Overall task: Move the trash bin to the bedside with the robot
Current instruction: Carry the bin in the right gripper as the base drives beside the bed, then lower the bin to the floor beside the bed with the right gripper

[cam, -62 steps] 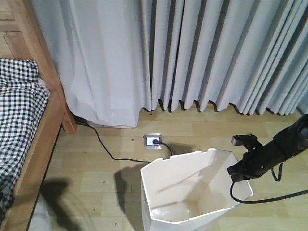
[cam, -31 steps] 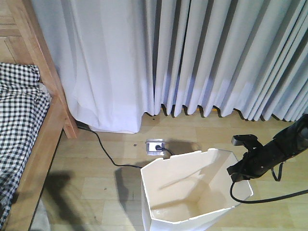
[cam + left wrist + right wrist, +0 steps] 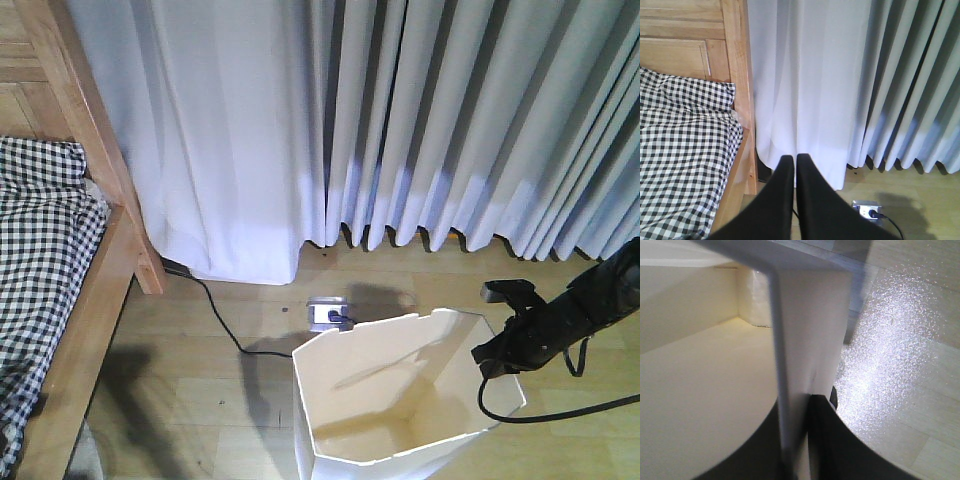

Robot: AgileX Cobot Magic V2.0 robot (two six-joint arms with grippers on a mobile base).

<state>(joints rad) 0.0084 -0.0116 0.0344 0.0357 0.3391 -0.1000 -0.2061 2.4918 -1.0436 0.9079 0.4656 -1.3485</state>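
At the left stands the bed [image 3: 85,310], with a light wooden frame and black-and-white checked bedding [image 3: 40,240], on a pale plank floor [image 3: 200,390]. The left gripper [image 3: 791,160] hangs facing the bedpost, fingers pressed together on nothing. Pale curtains [image 3: 420,120] fall to the floor. Below them a black cable [image 3: 224,320] runs to a floor socket [image 3: 328,315]. The trash bin [image 3: 380,385] stands right of centre, well apart from the bed. The right gripper [image 3: 497,352] is clamped on its right rim — wall pinched between the fingers.

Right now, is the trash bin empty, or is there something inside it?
Empty. The front view looks down into the trash bin and shows only its bare cream walls and floor, with nothing lying inside.
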